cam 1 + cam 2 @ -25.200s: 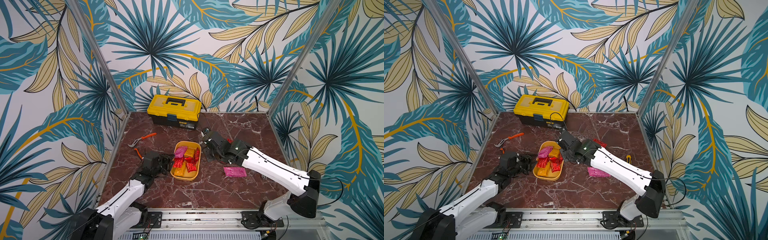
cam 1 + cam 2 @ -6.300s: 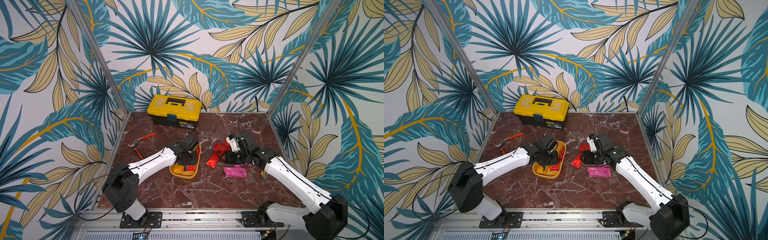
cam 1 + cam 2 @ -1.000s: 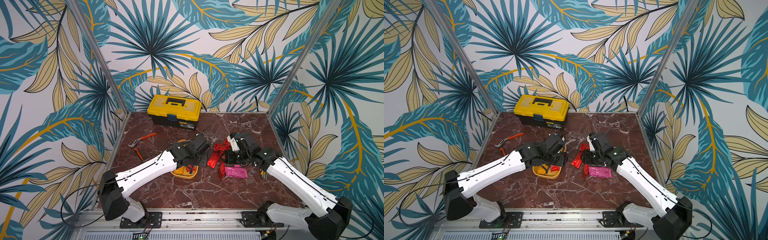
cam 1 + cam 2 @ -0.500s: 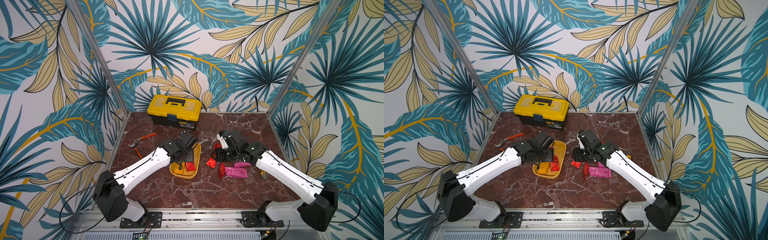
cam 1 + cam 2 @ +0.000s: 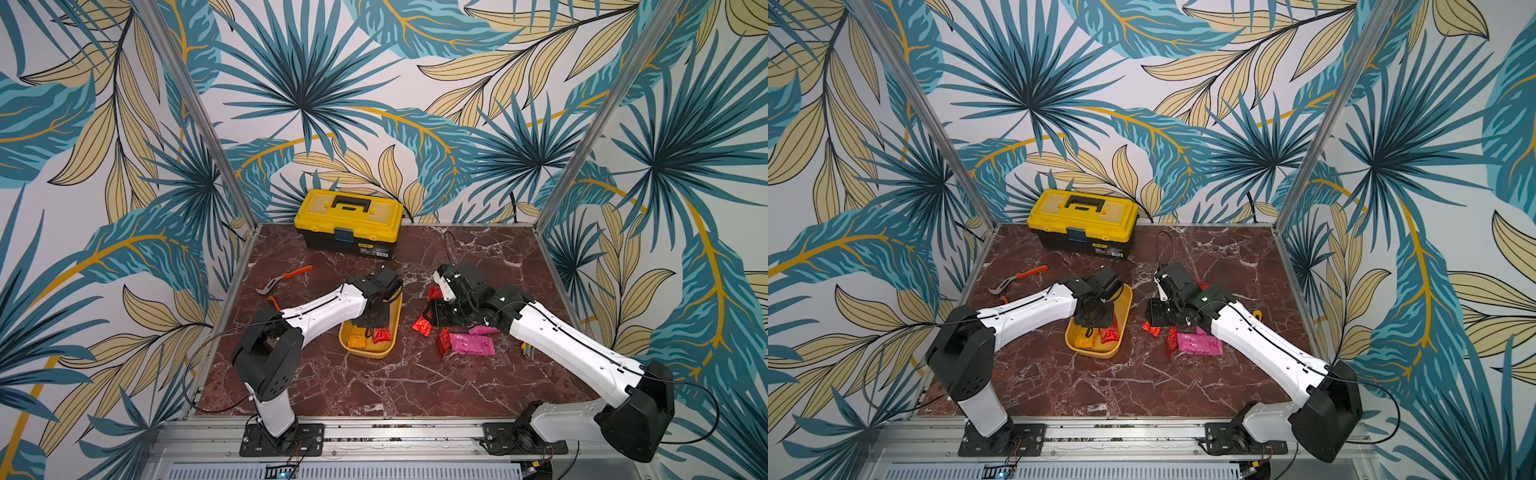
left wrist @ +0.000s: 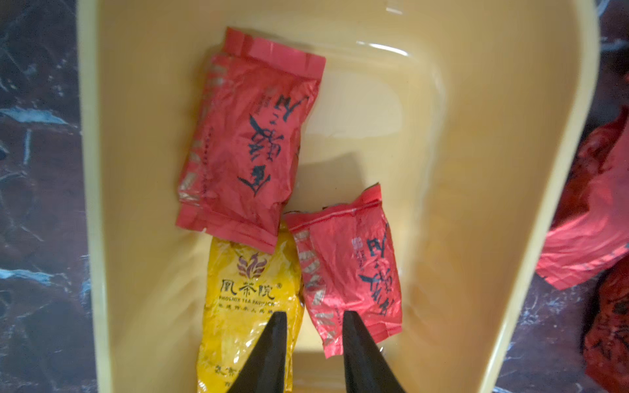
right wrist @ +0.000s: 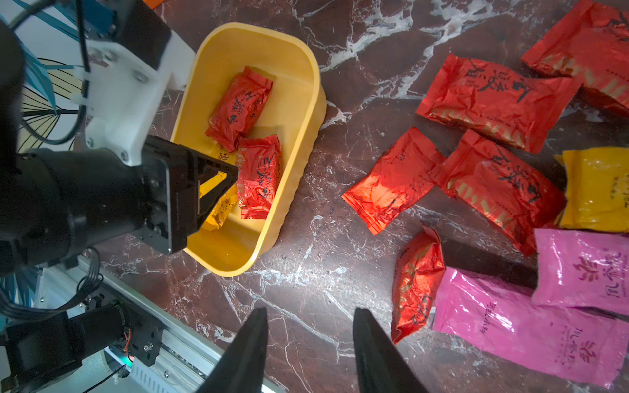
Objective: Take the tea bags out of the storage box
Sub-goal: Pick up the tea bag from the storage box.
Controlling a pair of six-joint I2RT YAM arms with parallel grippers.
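Note:
The yellow storage box (image 5: 368, 355) (image 5: 1096, 354) sits mid-table. In it lie two red tea bags (image 6: 248, 143) (image 6: 347, 272) and a yellow tea bag (image 6: 245, 306). My left gripper (image 6: 315, 316) (image 7: 235, 173) reaches down into the box. Its jaws stand narrowly open, one fingertip over the yellow bag and one over a red bag, with nothing between them. Several red tea bags (image 7: 391, 180), two pink ones (image 7: 520, 323) and a yellow one (image 7: 595, 190) lie on the marble right of the box. My right gripper (image 7: 309, 313) hangs open over bare marble between the box and this pile.
A yellow-lidded black toolbox (image 5: 348, 220) stands at the back wall. Orange-handled pliers (image 5: 286, 278) lie left of the box, behind my left arm. A metal rail (image 5: 374, 428) runs along the table's front edge. Patterned walls close three sides.
My left gripper has swung back from the table right of the box and gone down into the box, its jaws narrowing. My right arm has shifted left, its jaws unchanged.

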